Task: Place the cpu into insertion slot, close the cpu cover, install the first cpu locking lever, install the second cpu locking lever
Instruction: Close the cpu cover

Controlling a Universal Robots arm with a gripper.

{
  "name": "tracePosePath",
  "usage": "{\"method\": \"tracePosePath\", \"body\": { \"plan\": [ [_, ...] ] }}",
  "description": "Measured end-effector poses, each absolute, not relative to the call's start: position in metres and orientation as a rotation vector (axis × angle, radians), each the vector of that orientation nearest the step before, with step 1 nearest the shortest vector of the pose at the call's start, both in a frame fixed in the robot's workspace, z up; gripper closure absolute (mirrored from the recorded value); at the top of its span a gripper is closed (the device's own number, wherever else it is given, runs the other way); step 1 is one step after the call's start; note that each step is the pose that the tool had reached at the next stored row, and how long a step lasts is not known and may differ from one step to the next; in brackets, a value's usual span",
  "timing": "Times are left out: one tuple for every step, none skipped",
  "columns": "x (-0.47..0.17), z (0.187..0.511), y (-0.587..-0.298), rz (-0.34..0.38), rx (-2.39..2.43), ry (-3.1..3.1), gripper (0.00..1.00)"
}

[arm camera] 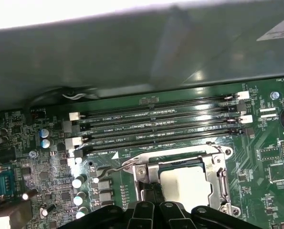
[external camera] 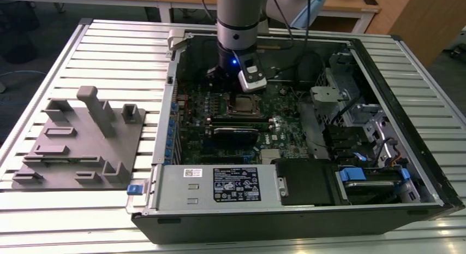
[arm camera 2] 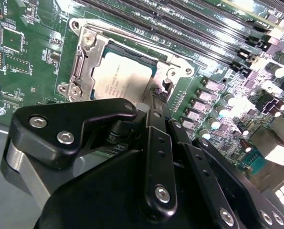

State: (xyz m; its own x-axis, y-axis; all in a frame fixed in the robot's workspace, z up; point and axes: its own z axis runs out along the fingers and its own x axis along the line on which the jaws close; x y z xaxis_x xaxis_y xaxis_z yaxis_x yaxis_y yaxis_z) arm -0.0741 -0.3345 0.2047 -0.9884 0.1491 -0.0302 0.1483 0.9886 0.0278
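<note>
The cpu [arm camera 2: 120,76] lies flat in the insertion slot [arm camera 2: 177,64], its dull silver top showing through the cut-out of the cpu cover [arm camera 2: 87,57], which is down over it. In the first wrist view the cpu [arm camera: 184,186] and cover [arm camera: 149,171] appear the same way. A thin wire locking lever [arm camera: 106,172] sticks out sideways past one corner of the socket. My gripper [arm camera 2: 159,95] is shut, its narrow black tips right at the socket's edge beside the cover; contact with a lever cannot be made out. In the exterior view the gripper [external camera: 233,89] hangs just above the slot [external camera: 244,105].
Long memory slots [arm camera: 161,124] run beside the socket, with the case wall [arm camera: 132,52] beyond them. A labelled grey box [external camera: 218,183] and drive bays with blue tabs [external camera: 364,177] fill the case's near side. A grey fixture plate [external camera: 80,150] sits at the exterior view's left.
</note>
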Motion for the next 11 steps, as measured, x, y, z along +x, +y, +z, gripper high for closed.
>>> {"method": "tracePosePath", "body": {
  "plan": [
    [-0.0741,0.2039,-0.3345,0.040,0.232,3.100,0.90],
    [-0.0742,0.2031,-0.3345,0.040,0.232,3.100,0.90],
    [-0.0744,0.2025,-0.3345,0.040,0.232,3.100,0.90],
    [-0.0744,0.2026,-0.3345,0.039,0.232,3.101,0.90],
    [-0.0744,0.2026,-0.3345,0.039,0.232,3.100,0.90],
    [-0.0744,0.2026,-0.3345,0.039,0.232,3.101,0.90],
    [-0.0744,0.2026,-0.3345,0.040,0.232,3.101,0.90],
    [-0.0744,0.2022,-0.3345,0.040,0.232,3.100,0.90],
    [-0.0744,0.2015,-0.3345,0.040,0.232,3.100,0.90],
    [-0.0745,0.2010,-0.3345,0.040,0.232,3.100,0.90],
    [-0.0746,0.2008,-0.3346,0.039,0.232,3.100,0.90]
  ]
}}
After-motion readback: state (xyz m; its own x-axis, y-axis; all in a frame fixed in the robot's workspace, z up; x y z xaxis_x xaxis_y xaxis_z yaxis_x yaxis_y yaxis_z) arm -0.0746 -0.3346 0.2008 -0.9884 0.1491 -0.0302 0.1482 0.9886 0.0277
